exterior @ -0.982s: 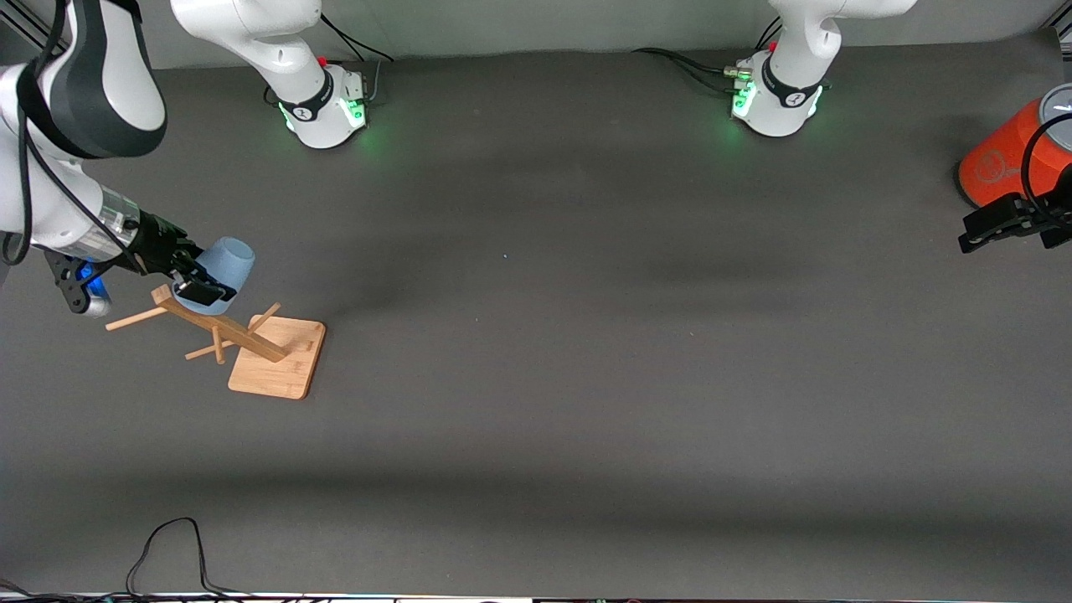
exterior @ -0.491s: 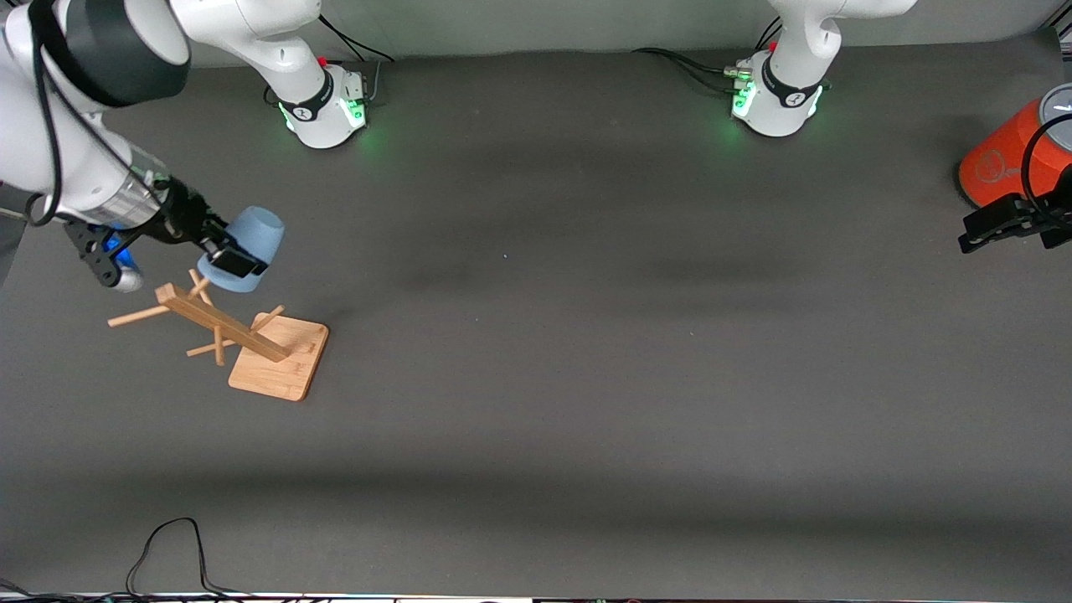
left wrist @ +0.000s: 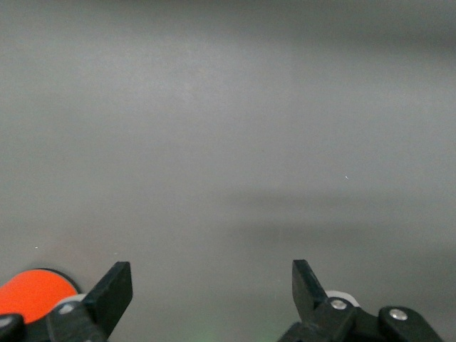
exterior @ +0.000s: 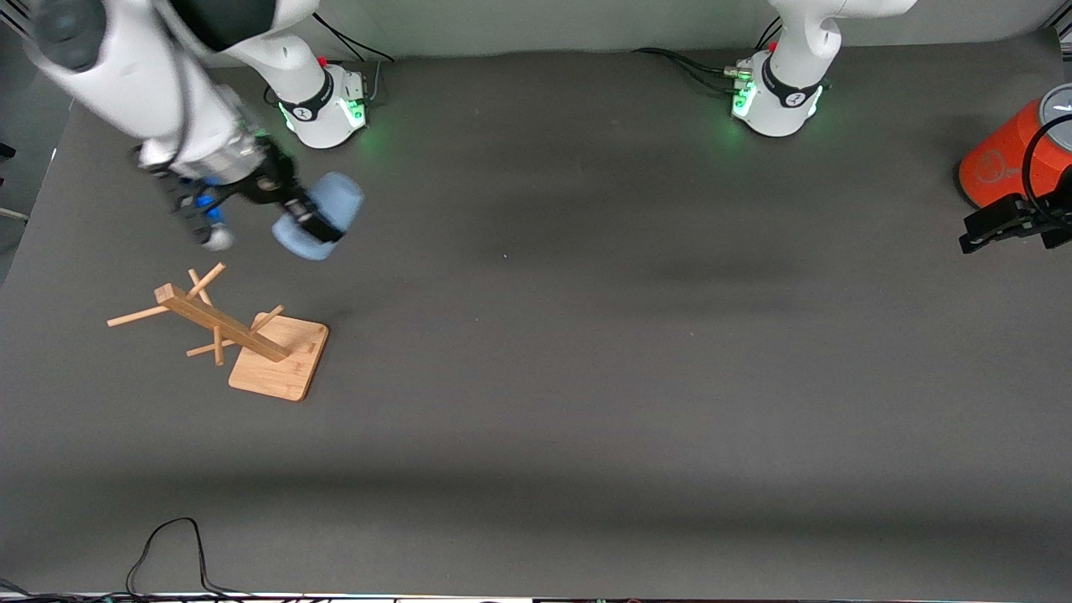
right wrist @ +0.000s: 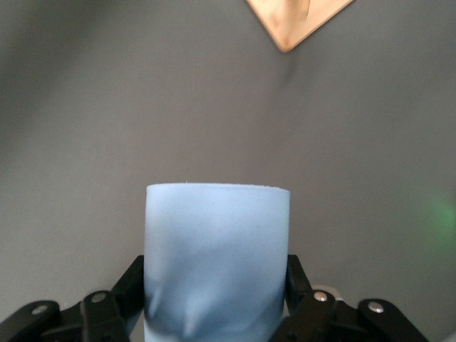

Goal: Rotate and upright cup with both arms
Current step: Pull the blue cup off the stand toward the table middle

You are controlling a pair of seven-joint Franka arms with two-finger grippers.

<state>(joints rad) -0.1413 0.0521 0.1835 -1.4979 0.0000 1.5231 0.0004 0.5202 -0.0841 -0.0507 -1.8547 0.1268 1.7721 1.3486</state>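
The pale-blue cup hangs in the air on its side, tilted, with my right gripper shut on it. It is over the mat near the right arm's base, off the wooden rack. In the right wrist view the cup fills the space between the two black fingers, its wall slightly dented by them. My left gripper waits at the left arm's end of the table, beside the orange cylinder, its fingers wide open with nothing between them.
The wooden rack leans over its square base, pegs sticking out, nearer the front camera than the cup. A corner of that base shows in the right wrist view. A black cable loops at the table's front edge.
My right arm has lifted the cup off the rack's peg and carried it up and toward the table's middle and the robots' bases. The left arm has not moved.
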